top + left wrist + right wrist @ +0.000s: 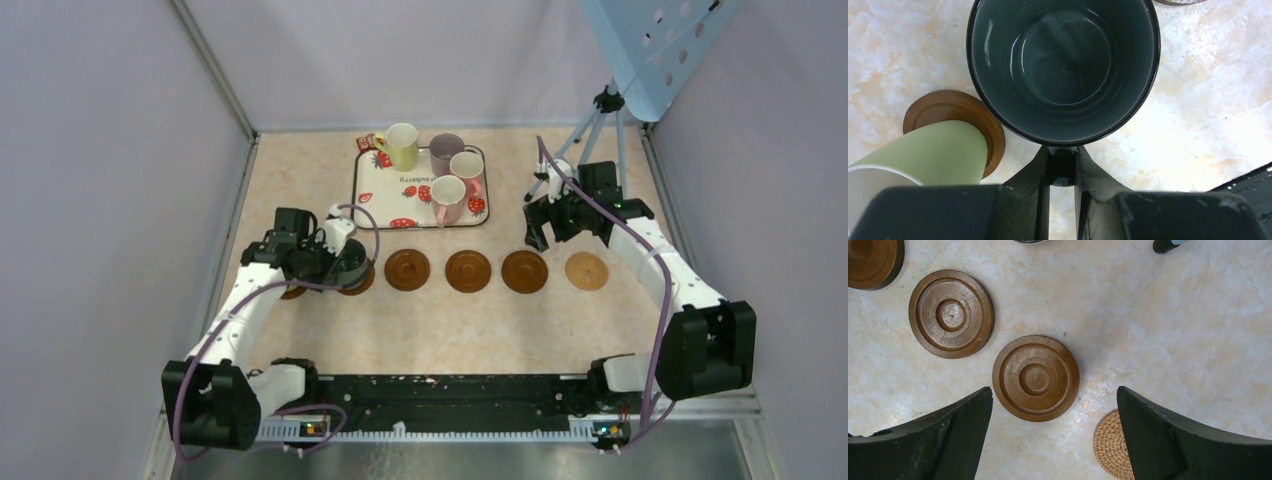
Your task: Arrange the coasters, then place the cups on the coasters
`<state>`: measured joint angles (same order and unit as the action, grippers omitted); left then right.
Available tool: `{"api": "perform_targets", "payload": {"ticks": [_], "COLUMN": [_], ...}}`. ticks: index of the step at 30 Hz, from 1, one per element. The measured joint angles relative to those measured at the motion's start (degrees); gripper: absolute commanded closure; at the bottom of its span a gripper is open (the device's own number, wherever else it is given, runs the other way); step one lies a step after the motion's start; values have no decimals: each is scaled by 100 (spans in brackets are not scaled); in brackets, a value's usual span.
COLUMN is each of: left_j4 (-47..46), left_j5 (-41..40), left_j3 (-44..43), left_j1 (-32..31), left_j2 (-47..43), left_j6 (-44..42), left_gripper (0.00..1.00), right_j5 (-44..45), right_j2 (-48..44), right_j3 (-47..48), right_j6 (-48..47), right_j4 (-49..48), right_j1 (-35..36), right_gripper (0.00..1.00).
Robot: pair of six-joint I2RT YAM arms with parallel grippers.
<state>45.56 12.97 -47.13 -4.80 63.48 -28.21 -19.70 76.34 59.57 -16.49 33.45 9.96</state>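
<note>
My left gripper (338, 258) (1063, 156) is shut on the handle of the dark grey-teal cup (351, 260) (1064, 65), upright over a brown coaster (362, 284); whether it rests on it I cannot tell. Beside it a pale green cup (933, 155) stands on another coaster (950, 107), hidden under my left arm in the top view. Three brown coasters (407, 270) (468, 271) (524, 271) and a tan woven one (586, 271) (1109, 445) continue the row. My right gripper (545, 228) (1054, 396) hangs open above the coasters (1035, 378) (951, 313).
The strawberry-print tray (366, 188) at the back carries a yellow-green cup (400, 146), a purple cup (446, 150) and two pink cups (466, 168) (447, 198). A tripod (598, 130) under a blue perforated panel (660, 45) stands at the back right. Walls close in both sides.
</note>
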Motion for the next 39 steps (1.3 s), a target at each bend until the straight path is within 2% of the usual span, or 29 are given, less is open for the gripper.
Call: {"api": "perform_targets", "payload": {"ticks": [15, 26, 33, 39], "left_j4": [-472, -649, -629, -507], "left_j5": [-68, -90, -144, -195], "left_j3": [199, 321, 391, 459], "left_j1": [0, 0, 0, 0], "left_j2": [118, 168, 149, 129], "left_j6": [4, 17, -24, -22], "left_gripper": [100, 81, 61, 56], "right_j5": [-114, -144, -195, -258], "right_j2": [2, 17, 179, 262], "right_j3": [0, 2, 15, 26], "right_j6": [4, 0, -2, -24], "right_j4": [2, 39, 81, 94], "right_j1": [0, 0, 0, 0], "right_gripper": [8, 10, 11, 11]}}
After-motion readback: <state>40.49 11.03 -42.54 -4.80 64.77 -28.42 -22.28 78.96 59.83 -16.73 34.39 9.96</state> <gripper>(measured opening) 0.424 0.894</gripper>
